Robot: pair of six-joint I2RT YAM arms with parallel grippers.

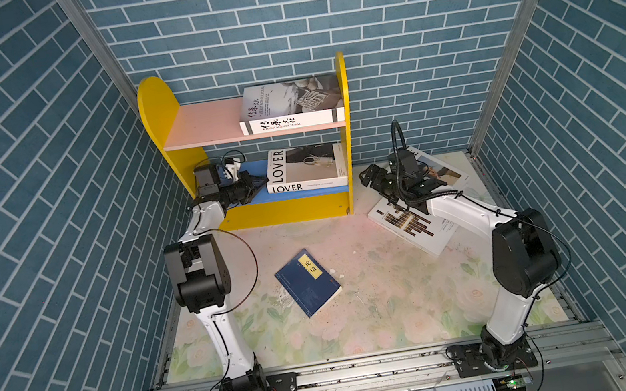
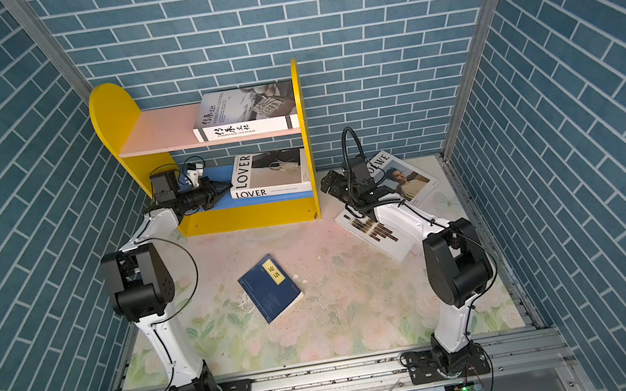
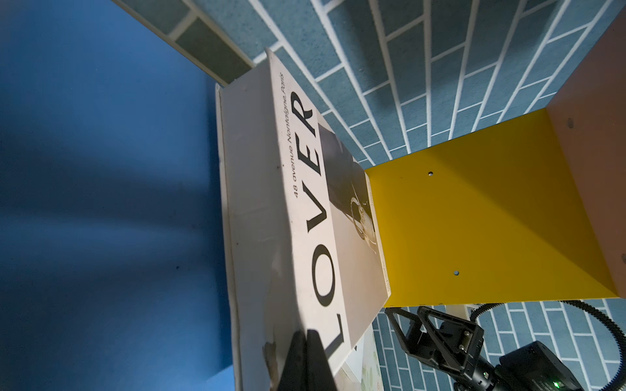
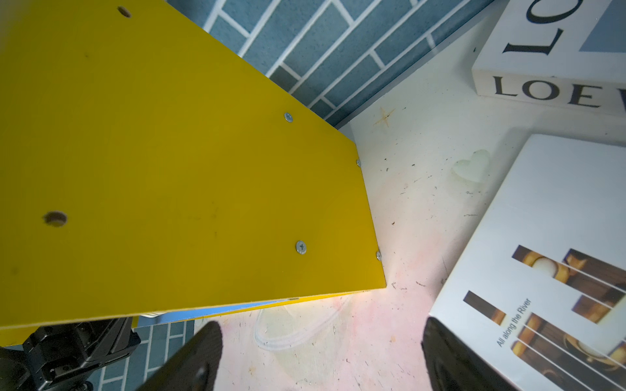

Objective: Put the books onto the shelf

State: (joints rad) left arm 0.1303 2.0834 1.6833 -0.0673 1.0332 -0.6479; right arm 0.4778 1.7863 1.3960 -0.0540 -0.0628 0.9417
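— Left wrist view: left gripper [image 3: 306, 335], jaws pressed together, at the left edge of the LOVER book [image 3: 305, 203] on the blue board [image 3: 101, 169] of the shelf [image 3: 474, 220].
— Push lightly, level, rightward. The right gripper [image 4: 321, 335] hangs spread, empty.

Bare pink board [image 1: 204, 124] left of Heritage book [image 1: 291, 101]; LOVER book [image 1: 305, 166] on blue board [image 1: 303, 195].

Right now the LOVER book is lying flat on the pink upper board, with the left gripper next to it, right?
No. The LOVER book lies flat on the blue lower board, not the pink one; both top views show it. The left gripper is next to it.
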